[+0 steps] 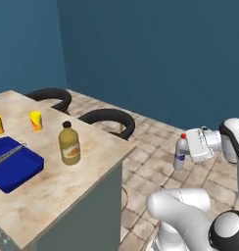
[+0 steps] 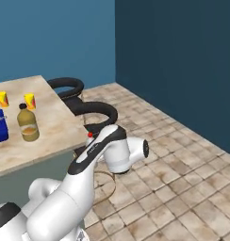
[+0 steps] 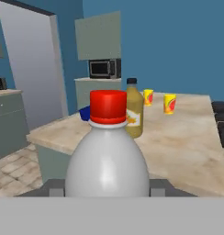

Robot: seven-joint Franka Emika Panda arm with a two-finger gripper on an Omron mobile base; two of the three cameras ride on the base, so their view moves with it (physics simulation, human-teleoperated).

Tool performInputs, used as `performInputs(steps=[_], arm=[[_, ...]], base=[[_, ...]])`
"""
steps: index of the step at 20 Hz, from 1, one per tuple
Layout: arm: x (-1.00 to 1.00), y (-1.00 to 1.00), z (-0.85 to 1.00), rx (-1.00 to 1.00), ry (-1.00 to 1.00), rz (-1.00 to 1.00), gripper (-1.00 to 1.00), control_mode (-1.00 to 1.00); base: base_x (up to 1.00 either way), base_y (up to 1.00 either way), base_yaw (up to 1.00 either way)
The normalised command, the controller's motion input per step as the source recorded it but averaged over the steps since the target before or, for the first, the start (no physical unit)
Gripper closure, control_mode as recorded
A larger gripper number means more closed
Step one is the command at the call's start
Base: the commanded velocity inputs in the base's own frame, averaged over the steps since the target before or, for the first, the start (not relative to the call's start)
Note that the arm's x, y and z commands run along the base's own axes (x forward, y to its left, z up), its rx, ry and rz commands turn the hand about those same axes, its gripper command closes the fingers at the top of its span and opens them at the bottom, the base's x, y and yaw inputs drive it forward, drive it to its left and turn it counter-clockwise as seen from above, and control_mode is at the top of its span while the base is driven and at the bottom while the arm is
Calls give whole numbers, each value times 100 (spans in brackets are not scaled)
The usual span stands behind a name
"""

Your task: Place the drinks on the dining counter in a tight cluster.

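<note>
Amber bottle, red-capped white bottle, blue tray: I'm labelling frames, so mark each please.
amber bottle (image 1: 69, 145), left base view, label.
white bottle (image 3: 107, 165), hand view, body.
blue tray (image 1: 13, 164), left base view, top face.

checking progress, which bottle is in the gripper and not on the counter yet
The small silver-white bottle with the red cap, upright in the gripper. The amber-yellow bottle already stands on the dining counter.
</note>
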Motion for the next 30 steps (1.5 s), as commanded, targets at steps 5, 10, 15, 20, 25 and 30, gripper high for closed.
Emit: performInputs(steps=[5,10,15,20,25,30], arm=[[0,0,0,0,0,0,100,100],[0,0,0,0,0,0,100,100],[0,0,0,0,0,0,100,100],[0,0,0,0,0,0,100,100],[0,0,0,0,0,0,100,100],[0,0,0,0,0,0,100,100]], base=[[54,-3,41],[30,-12,35],[11,-20,24],[18,-22,18],[33,-19,15],[35,-24,18]])
